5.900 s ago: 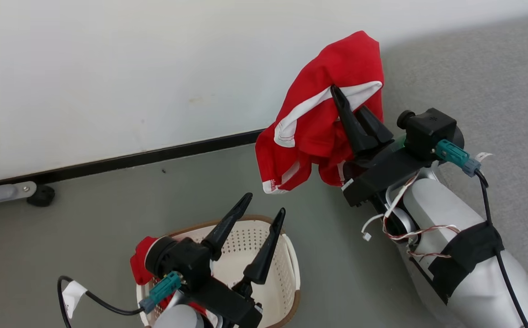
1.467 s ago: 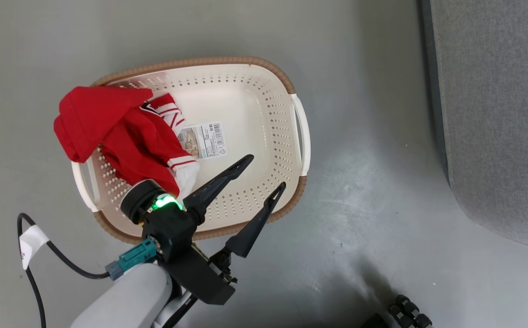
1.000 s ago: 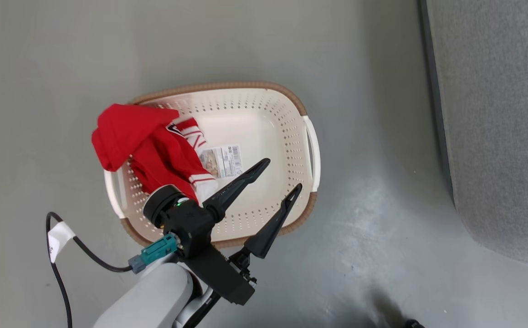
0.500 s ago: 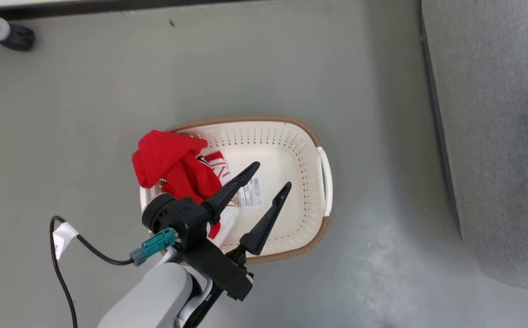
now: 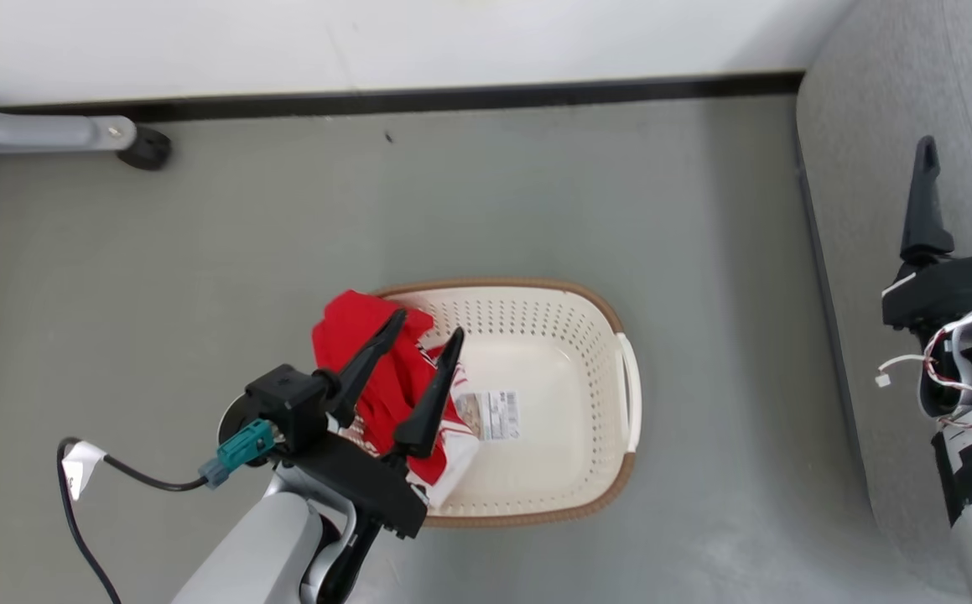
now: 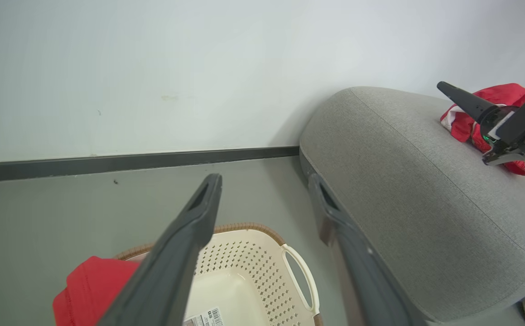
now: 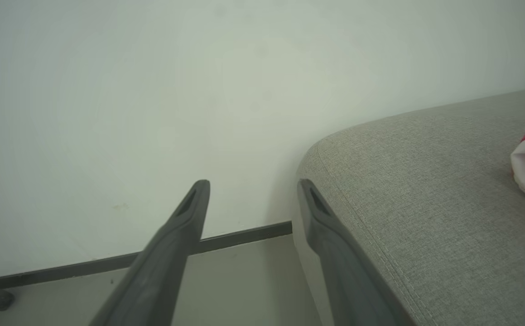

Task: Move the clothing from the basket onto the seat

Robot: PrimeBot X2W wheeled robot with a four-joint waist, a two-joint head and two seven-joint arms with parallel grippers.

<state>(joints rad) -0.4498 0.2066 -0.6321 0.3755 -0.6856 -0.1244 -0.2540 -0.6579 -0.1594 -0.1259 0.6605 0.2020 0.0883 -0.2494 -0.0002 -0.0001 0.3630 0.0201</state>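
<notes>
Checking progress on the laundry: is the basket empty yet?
Not empty: red clothing lies bunched at the basket's left end, spilling over its rim.

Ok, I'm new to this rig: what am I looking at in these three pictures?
It is a two-armed robot. The head view looks down from its head; each wrist view looks along one arm's tool. On the grey floor stands a cream basket, with red clothing spilling over the rim at its left end. The left tool hangs open over that clothing, holding nothing. The right tool is open and empty over the grey seat. The left wrist view shows another red piece lying on the seat.
</notes>
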